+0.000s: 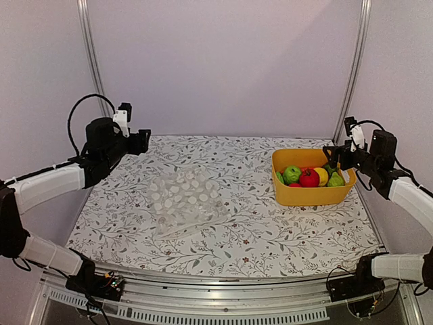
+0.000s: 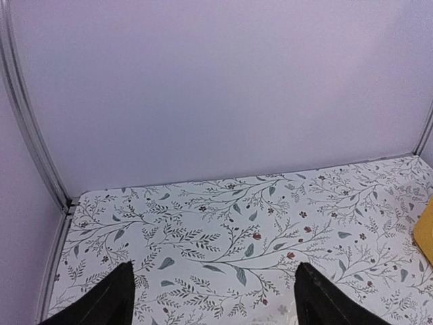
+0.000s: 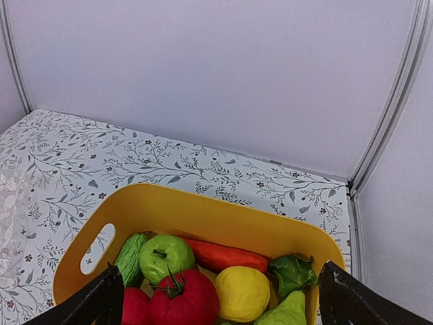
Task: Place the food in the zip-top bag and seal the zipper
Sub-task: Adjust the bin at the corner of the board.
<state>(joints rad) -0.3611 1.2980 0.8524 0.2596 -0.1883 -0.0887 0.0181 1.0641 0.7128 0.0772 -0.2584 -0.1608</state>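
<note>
The clear floppy plastic bag with white round dots (image 1: 186,200) lies flat and a little crumpled near the middle of the flower-printed table (image 1: 270,230), slightly toward 8 o'clock. I cannot tell which edge is its mouth, and the thin seal strip is too fine to see. It is soft film with no stiffness, so I think one arm must hold the mouth open while the other one feeds it.

All the toy food sits in the yellow hard plastic bin (image 1: 311,196) at 3 o'clock, well apart from the bag. I see there a smooth green apple (image 3: 162,256), a glossy red round fruit with a green stalk (image 3: 184,298), a dimpled yellow lemon (image 3: 242,292) and a long orange-red carrot (image 3: 223,256). They are packed close together and touching.

The right pincer (image 1: 336,154) hangs over the bin with its jaws spread wide and nothing between them. Probably it is placed there to take the first piece. The left pincer (image 2: 213,301) waits high at 10 o'clock, also wide apart and holding nothing, with the bag toward 5 o'clock from it.
</note>
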